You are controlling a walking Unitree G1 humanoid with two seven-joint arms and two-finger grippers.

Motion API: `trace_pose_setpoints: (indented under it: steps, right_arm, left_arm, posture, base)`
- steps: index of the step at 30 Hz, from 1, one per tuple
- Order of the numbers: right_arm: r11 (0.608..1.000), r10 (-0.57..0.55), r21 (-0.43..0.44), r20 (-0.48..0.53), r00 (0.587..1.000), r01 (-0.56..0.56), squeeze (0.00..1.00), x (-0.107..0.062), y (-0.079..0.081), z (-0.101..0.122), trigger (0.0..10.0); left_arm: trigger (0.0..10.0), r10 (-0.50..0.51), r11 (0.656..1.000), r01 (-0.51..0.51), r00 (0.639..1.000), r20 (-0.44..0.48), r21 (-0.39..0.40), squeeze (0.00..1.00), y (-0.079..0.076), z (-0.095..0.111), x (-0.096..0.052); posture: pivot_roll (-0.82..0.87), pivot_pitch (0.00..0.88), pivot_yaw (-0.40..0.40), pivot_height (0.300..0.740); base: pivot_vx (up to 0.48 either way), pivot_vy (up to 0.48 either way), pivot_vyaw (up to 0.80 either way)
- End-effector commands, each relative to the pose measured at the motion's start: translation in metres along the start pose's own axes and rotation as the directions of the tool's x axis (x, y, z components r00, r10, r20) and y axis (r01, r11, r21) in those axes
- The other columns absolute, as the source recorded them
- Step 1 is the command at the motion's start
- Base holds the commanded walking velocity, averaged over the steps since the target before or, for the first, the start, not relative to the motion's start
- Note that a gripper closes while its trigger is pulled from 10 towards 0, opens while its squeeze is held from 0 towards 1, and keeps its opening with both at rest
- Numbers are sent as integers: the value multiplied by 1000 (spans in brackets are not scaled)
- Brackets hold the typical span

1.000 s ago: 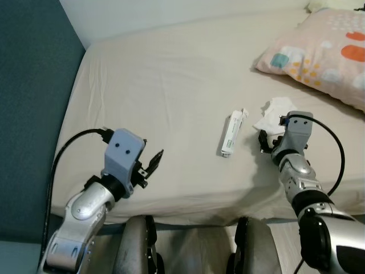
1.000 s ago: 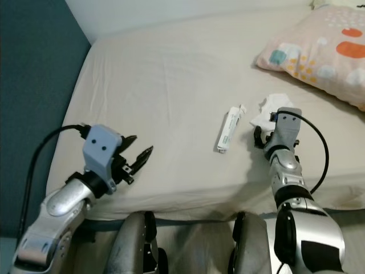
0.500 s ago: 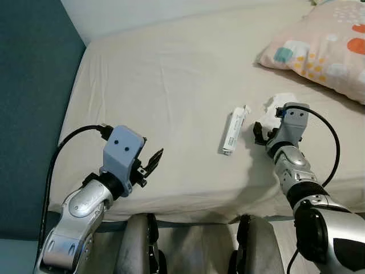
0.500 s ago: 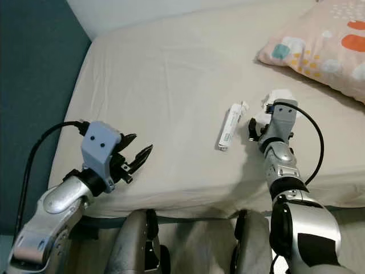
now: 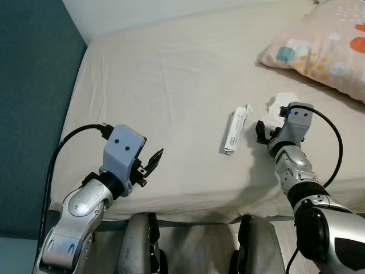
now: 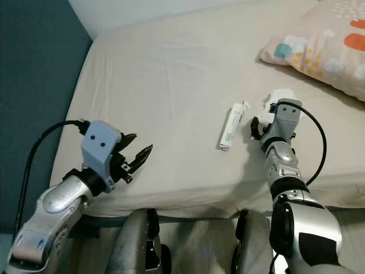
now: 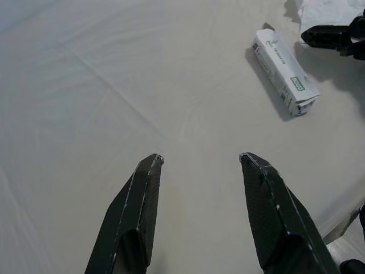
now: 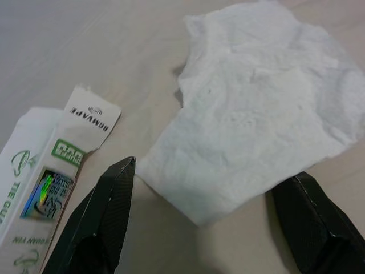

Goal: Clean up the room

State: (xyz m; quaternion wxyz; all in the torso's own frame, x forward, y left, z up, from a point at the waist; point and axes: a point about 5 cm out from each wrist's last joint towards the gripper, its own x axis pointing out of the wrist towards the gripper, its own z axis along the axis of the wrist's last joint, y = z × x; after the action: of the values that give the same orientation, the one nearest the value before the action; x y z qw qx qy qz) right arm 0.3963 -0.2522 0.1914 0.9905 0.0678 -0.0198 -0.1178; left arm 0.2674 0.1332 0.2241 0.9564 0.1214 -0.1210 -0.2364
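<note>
A crumpled white tissue (image 8: 259, 108) lies on the beige bed (image 5: 171, 74), just beyond my right gripper (image 8: 211, 214). That gripper is open, its fingers (image 8: 105, 217) straddling the tissue's near edge. A long white vape box (image 5: 235, 130) with green print and a torn flap rests beside the tissue, to its left. At the bed's front left, my left gripper (image 7: 199, 165) hovers open over bare sheet, nothing between its fingers (image 7: 140, 194).
A pink pillow (image 5: 319, 45) with coloured patches lies at the bed's far right. A dark teal wall (image 5: 28, 85) runs along the left side. The bed's front edge (image 5: 188, 211) is just ahead of my legs.
The right gripper has edged forward toward the tissue over the second. The left arm holds its place. The camera view shifted slightly.
</note>
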Motion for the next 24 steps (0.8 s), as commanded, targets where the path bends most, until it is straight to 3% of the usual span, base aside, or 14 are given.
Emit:
trace_pose_setpoints:
  steps: [1,3,6,17,18,19,20,21,22,23,24]
  right_arm:
    - [998,-31,47,-43,999,33,0,-3,-5,-12,10000]
    - [992,-51,117,-53,997,57,0,-4,-8,-14,10000]
    - [985,-59,157,-58,997,68,0,-4,-10,-15,10000]
    - [966,-89,239,-48,995,98,0,-4,-15,-13,10000]
    - [963,-93,248,-48,995,102,0,-4,-15,-13,8039]
    - [963,-93,248,-48,995,102,0,-4,-15,-13,8039]
    - [962,-94,253,-47,994,103,0,-5,-16,-14,3686]
    - [962,-94,253,-47,994,103,0,-5,-16,-14,3686]
    - [961,-96,256,-47,994,105,0,-5,-16,-14,1451]
    - [961,-96,256,-47,994,105,0,-5,-16,-14,1451]
    - [960,-99,258,-45,994,107,0,-5,-17,-15,0]
  left_arm:
    - [10000,-14,1000,14,1000,-21,21,0,-1,-1,-4]
    - [10000,-15,1000,16,1000,-24,27,0,0,-1,-4]
    - [10000,-15,999,16,1000,-25,30,0,0,-1,-5]
    - [10000,-13,999,14,1000,-25,33,0,2,-1,-3]
    - [10000,-12,999,13,1000,-26,34,0,3,-1,-3]
    - [10000,-12,999,13,1000,-26,34,0,3,-1,-3]
    - [10000,-9,999,10,1000,-27,36,0,3,-1,-3]
    - [10000,-9,999,10,1000,-27,36,0,3,-1,-3]
    - [10000,-6,999,7,1000,-28,36,0,4,-1,-3]
    - [10000,-6,999,7,1000,-28,36,0,4,-1,-3]
    - [10000,-1,999,2,1000,-27,36,0,4,-1,-3]
  posture:
    - [348,438,149,569]
    - [348,438,149,569]
    - [353,437,152,569]
    - [353,434,155,569]
    - [354,435,155,569]
    - [354,435,155,569]
    - [354,432,156,569]
    - [354,432,156,569]
    - [354,431,157,569]
    - [354,431,157,569]
    - [353,431,156,569]
  base:
    - [0,0,0]
    - [0,0,0]
    - [0,0,0]
    - [0,0,0]
    - [0,0,0]
    - [0,0,0]
    - [0,0,0]
    - [0,0,0]
    - [0,0,0]
    - [0,0,0]
    - [0,0,0]
